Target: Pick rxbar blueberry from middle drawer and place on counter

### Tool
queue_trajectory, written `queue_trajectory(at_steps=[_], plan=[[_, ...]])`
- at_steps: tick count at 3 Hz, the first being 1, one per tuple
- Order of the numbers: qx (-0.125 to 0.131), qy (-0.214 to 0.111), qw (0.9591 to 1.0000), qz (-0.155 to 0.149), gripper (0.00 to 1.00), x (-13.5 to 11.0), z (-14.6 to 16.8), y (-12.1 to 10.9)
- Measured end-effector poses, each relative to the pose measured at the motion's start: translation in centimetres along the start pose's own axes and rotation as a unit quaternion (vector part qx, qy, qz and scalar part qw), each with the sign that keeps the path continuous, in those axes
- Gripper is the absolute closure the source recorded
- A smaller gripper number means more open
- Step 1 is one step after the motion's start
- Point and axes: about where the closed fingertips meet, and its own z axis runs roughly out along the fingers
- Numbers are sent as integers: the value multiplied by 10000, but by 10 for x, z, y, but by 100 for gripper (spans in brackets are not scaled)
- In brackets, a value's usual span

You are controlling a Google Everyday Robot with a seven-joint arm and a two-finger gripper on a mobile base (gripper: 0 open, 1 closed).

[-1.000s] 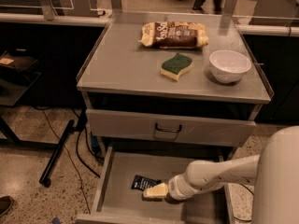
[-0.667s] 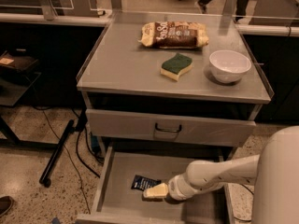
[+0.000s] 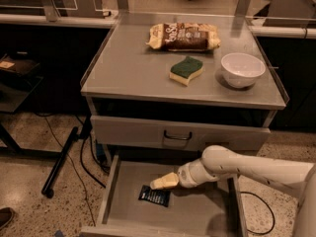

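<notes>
The gripper [image 3: 164,181] hangs low inside the open drawer [image 3: 197,216], just above the snack bar [image 3: 154,195], and I cannot tell if its grip is wide or tight. The snack bar lies flat on the drawer floor, so lifting it and putting it on the counter [image 3: 128,68] are both left to do

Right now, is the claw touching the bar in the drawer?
Cannot tell. The camera view shows the claw over the middle drawer, overlapping the rxbar blueberry; no clear gap or contact shows.

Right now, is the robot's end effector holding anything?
End effector: over the middle drawer, beside the rxbar blueberry; holding nothing; open or closed cannot be told.
</notes>
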Motion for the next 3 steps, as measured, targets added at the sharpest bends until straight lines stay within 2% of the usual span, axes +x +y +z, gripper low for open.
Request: queue_trajectory(at_steps=[1,2,3], plan=[[-16,13,9999,-138,0,-6,-3,1],[149,34,9992,-362,0,1,10,1],[492,-57,9955,-802,0,9,23,3]])
